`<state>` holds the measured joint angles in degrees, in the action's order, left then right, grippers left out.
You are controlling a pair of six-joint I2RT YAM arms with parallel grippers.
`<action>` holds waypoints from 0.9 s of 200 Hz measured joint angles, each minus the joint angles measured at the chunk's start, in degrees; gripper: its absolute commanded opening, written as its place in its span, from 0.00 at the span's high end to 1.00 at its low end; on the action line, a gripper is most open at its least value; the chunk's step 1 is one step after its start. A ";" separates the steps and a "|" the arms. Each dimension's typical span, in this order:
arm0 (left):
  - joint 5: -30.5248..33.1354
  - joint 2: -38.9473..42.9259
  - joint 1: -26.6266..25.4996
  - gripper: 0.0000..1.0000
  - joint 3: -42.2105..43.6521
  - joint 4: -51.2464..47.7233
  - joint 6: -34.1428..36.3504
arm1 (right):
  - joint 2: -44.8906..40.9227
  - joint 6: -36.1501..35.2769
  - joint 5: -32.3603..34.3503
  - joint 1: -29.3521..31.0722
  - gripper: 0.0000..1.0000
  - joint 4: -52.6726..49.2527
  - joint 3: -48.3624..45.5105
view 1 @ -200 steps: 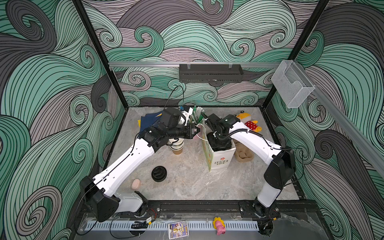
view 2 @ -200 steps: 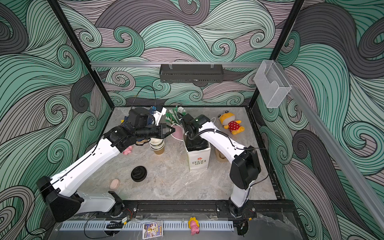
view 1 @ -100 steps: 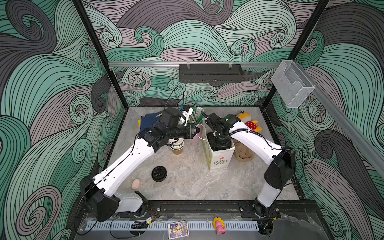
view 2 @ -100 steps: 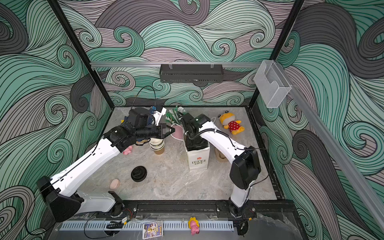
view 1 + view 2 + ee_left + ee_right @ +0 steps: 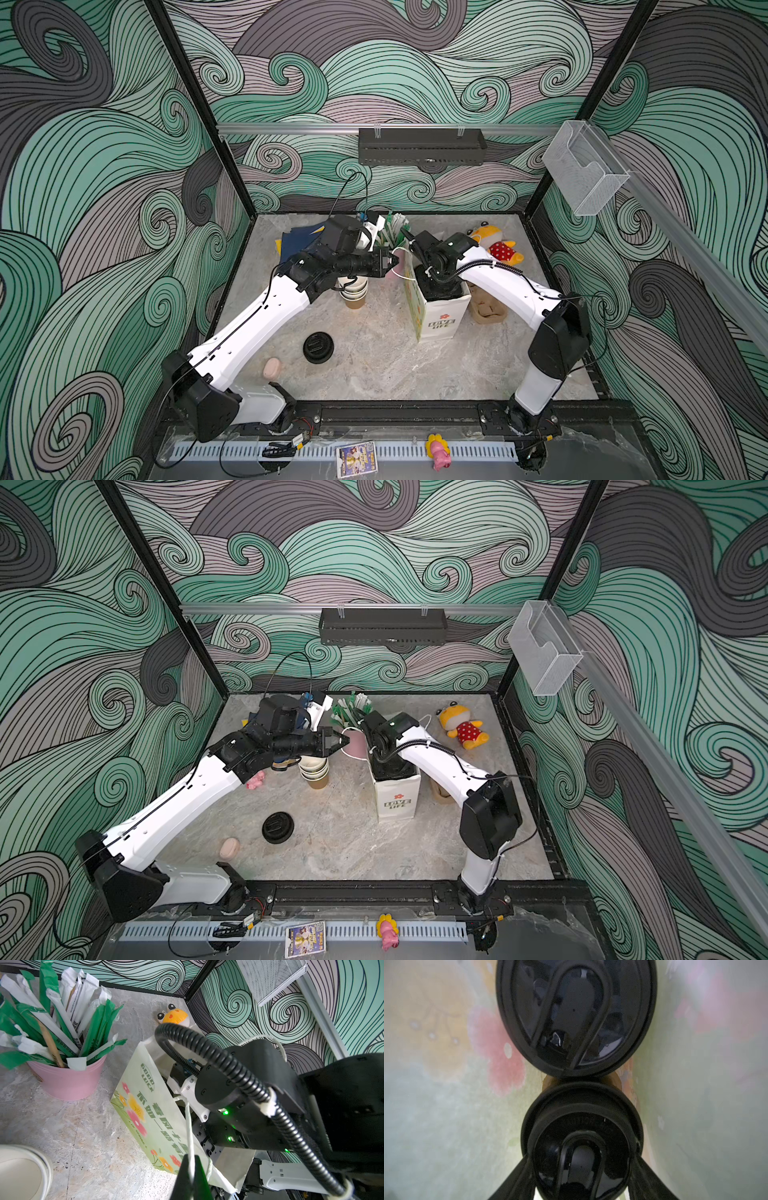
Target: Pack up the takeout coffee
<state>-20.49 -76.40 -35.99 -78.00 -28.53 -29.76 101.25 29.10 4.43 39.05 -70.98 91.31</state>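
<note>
Takeout coffee packed: two lidded cups down inside the paper bag [image 5: 440,320].

Reaches into the bag's open top with the right gripper [image 5: 581,1155], fingers [image 5: 512,1178] pressed against either side of the nearer cup [image 5: 581,1126] just under its black lid, gripping it. Shows the farther cup [image 5: 575,1016], also lidded, just beyond the fingertips, with flowered bag walls close outside both fingers. Pinches the white cord handle [image 5: 188,1126] with the left gripper [image 5: 190,1169], fingers fully closed on the cord, the bag wall just past the tips. Has the pink cup of straws [image 5: 66,1082] just beside the left fingertips, a stack of open cups [image 5: 353,291] near to the left of them, and a loose black lid [image 5: 318,347] well apart from both pairs of fingers.
</note>
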 measured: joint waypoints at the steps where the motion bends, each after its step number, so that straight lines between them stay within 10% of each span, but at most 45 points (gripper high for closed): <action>1: 0.00 0.00 0.00 1.00 0.00 -0.02 0.00 | 0.00 -0.02 0.00 0.02 0.46 0.00 -0.02; 180: -0.04 -0.02 0.63 1.00 -0.20 -0.24 0.68 | -0.04 -1.29 0.11 0.26 0.47 0.17 0.31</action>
<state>-20.53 -76.42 -35.35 -78.19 -28.77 -29.08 101.21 27.81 4.54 39.31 -70.81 91.61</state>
